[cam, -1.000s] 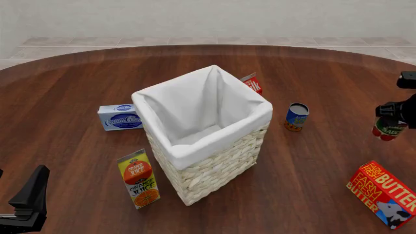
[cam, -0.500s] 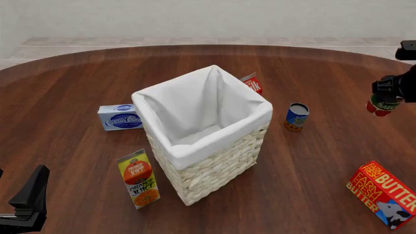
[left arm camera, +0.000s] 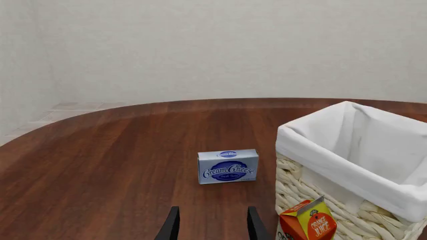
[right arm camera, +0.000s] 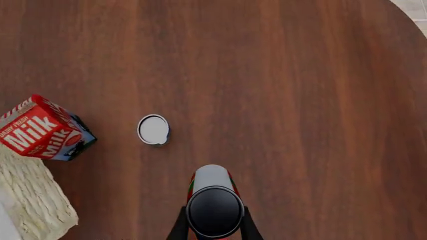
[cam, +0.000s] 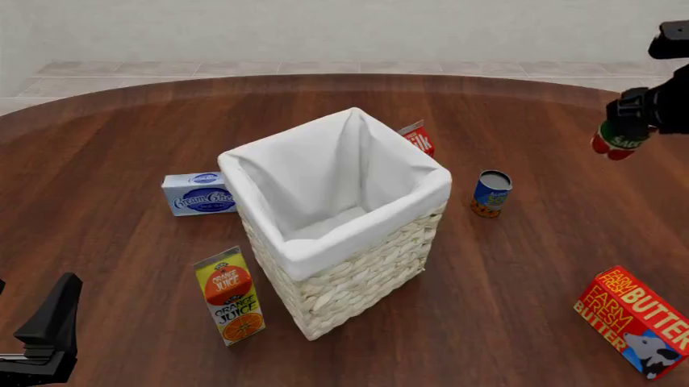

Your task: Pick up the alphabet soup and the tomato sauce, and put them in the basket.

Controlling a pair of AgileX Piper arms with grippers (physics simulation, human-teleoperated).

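The right end effector (cam: 622, 135) pinches the red-and-green tomato sauce can (cam: 615, 143) above the dark wooden bench (cam: 129, 137), at three o'clock from the cream wicker basket (cam: 342, 211). The blue alphabet soup can (cam: 491, 193) stands between. The left end effector (left arm camera: 210, 226) is spread.

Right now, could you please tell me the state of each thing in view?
Sauce can: held above the table by the right pincer.
Soup can: upright on the table.
Basket: upright, nothing visible inside.
Juice carton: standing.
Left pincer: open, holding nothing.
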